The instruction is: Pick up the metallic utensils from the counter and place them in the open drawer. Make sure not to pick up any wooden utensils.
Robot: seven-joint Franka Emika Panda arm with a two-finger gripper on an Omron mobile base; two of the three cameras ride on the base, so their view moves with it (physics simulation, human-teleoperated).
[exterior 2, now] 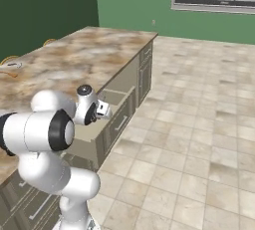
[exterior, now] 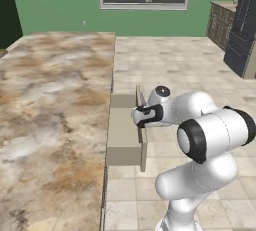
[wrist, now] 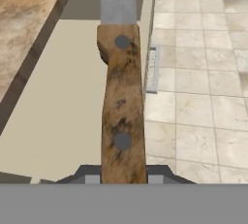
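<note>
A knife (wrist: pixel 121 106) with a dark brown riveted handle and a grey blade is held lengthwise in my gripper (wrist: pixel 122 178), which is shut on the handle. It hangs over the open drawer (wrist: pixel 63 97), a beige box pulled out from the side of the marbled counter (wrist: pixel 24 14). From the base views, the gripper (exterior: pixel 139 115) (exterior 2: pixel 103 108) hovers just above the drawer (exterior: pixel 122 137) (exterior 2: pixel 92 127), near its front panel. A thin orange-brown streak (exterior 2: pixel 6 73) lies at the counter's (exterior 2: pixel 74 59) far left edge, too small to identify.
Pale tiled floor (exterior: pixel 175 60) stretches to the right of the island. A dark tall appliance (exterior: pixel 245 25) and a cabinet (exterior: pixel 220 22) stand at the back right. The drawer's front panel (wrist: pixel 151 68) carries a metal handle on its outer face.
</note>
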